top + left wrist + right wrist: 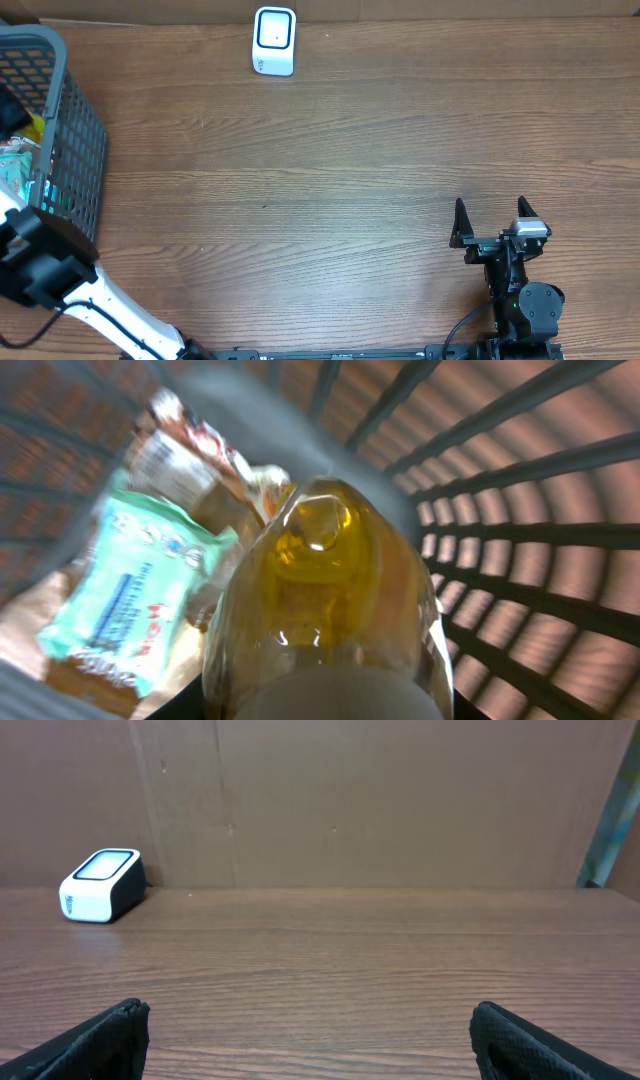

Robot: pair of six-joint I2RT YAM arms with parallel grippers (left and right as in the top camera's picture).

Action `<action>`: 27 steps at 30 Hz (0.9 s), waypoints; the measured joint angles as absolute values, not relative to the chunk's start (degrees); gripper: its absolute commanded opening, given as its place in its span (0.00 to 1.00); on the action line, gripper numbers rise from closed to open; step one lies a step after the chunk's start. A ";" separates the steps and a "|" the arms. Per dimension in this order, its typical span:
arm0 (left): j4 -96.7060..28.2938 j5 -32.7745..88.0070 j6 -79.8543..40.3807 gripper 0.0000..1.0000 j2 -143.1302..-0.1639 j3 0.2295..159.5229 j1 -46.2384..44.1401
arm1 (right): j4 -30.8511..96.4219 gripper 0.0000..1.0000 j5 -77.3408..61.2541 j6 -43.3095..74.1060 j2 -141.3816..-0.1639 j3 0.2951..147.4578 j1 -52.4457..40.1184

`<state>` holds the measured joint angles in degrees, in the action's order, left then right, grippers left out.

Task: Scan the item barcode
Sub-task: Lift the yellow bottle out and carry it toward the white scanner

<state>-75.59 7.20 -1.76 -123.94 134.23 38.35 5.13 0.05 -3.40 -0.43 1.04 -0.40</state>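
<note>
Leftward, at nine o'clock, the left arm point(45, 260) reaches into the grey mesh basket point(85, 140). Inside, a clear yellow-liquid bottle with white cap point(320, 590) fills the wrist view, and the left gripper holds it by the cap. At five o'clock the right gripper point(490, 205) gapes, released. At twelve o'clock sits a white barcode scanner point(274, 40).

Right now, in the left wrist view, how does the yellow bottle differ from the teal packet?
The yellow bottle is rounded, glossy and see-through; the teal packet is flat, opaque and printed. The yellow bottle fills the middle of the view, close to the camera; the teal packet lies farther off, to the left. Both sit inside the grey basket.
</note>
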 measured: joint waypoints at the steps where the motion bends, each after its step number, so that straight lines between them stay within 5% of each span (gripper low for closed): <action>1: -74.87 7.20 -1.87 0.38 -122.04 134.30 38.35 | 5.17 1.00 0.03 -3.44 -0.43 1.04 -0.43; 16: -67.24 14.48 -5.96 0.38 -97.12 136.42 34.52 | 5.13 1.00 0.03 -3.44 -0.43 1.04 -0.43; 27: -71.13 14.06 -6.07 0.38 -93.08 136.44 12.56 | 5.15 1.00 0.05 -3.42 -0.43 1.04 -0.43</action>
<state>-71.13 14.06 -6.07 -93.08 136.44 12.56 5.15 0.05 -3.42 -0.43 1.04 -0.43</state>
